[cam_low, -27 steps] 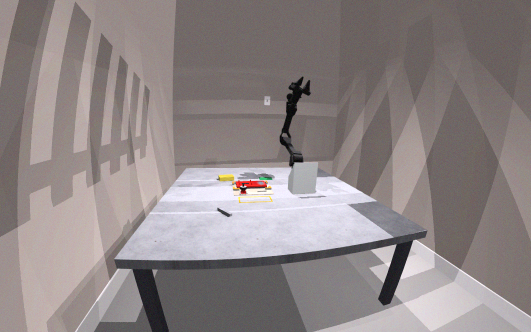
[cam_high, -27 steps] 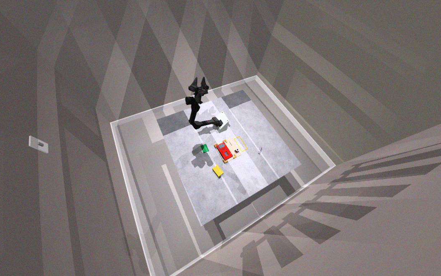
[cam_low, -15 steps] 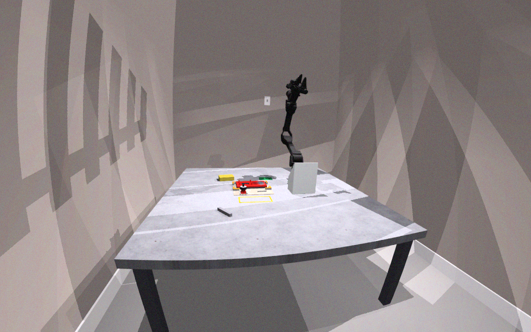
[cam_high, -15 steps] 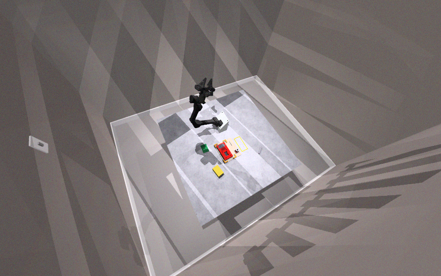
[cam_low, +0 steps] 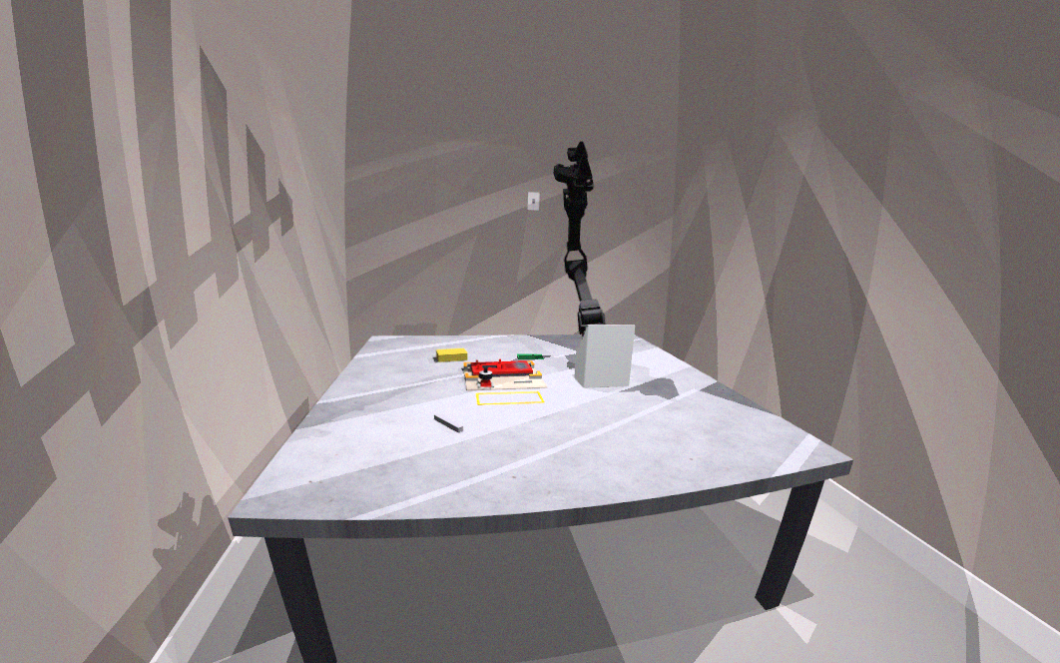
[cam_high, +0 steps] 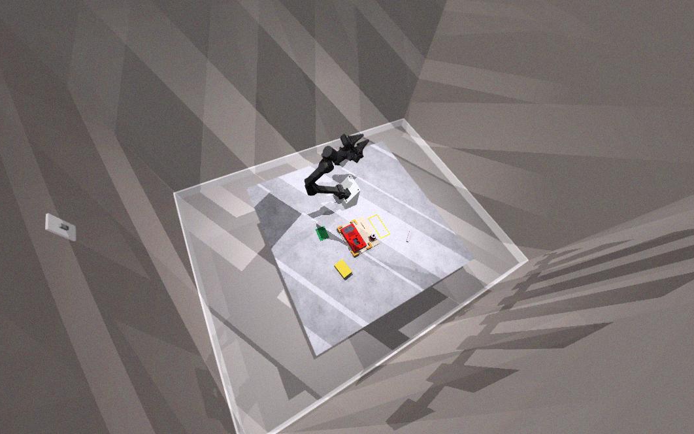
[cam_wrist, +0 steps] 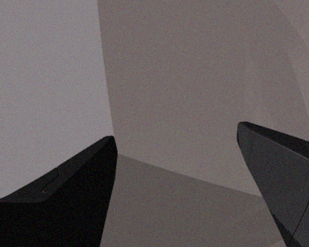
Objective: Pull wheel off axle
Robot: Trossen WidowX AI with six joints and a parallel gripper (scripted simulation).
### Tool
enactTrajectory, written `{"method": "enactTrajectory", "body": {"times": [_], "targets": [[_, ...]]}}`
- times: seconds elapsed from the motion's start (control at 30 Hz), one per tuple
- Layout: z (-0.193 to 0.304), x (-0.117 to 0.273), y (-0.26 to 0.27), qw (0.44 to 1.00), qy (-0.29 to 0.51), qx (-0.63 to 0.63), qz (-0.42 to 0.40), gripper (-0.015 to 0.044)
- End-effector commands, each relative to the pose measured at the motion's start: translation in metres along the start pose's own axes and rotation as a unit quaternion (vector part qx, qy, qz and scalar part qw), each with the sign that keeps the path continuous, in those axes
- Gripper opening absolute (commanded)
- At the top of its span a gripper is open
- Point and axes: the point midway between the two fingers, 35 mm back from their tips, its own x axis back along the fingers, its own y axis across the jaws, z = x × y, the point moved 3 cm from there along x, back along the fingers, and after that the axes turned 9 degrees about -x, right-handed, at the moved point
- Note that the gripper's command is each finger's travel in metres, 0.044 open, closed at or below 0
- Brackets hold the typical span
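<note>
Your view took in a room of taupe walls crossed by slanting bands of light and shadow, with a small white wall plate [cam_low: 532, 200] behind the arm. In it stood the mottled grey worktop [cam_low: 517, 469] on dark legs, striped with pale lines. The black six-joint arm [cam_low: 575, 247] rose nearly straight up from behind a plain white box [cam_low: 604, 354], its gripper [cam_low: 576, 161] high in the air, well apart from everything on the worktop. The fingers stood parted and gripped nothing; only wall showed between them. Below lay the red fixture on its tan board [cam_high: 353, 237], a yellow block [cam_high: 343, 268], a green block [cam_high: 321, 233] and a thin dark bar [cam_low: 448, 422]. The yellow-outlined marked area [cam_high: 378, 225] sat just beside the board. The small dark wheel [cam_high: 372, 236] remained on its upright axle at the board's edge, untouched. Your risk from here was likely the long descent: a misjudged approach could strike the fixture or box, or clip the tiny wheel askew.
</note>
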Motion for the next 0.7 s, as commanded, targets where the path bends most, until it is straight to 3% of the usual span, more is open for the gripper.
{"method": "enactTrajectory", "body": {"times": [0.0,0.67], "targets": [[-0.028,-0.012,-0.019,0.998,-0.048,0.018,0.037,0.03],[-0.177,-0.029,-0.137,0.927,-0.222,0.107,0.282,0.03]]}}
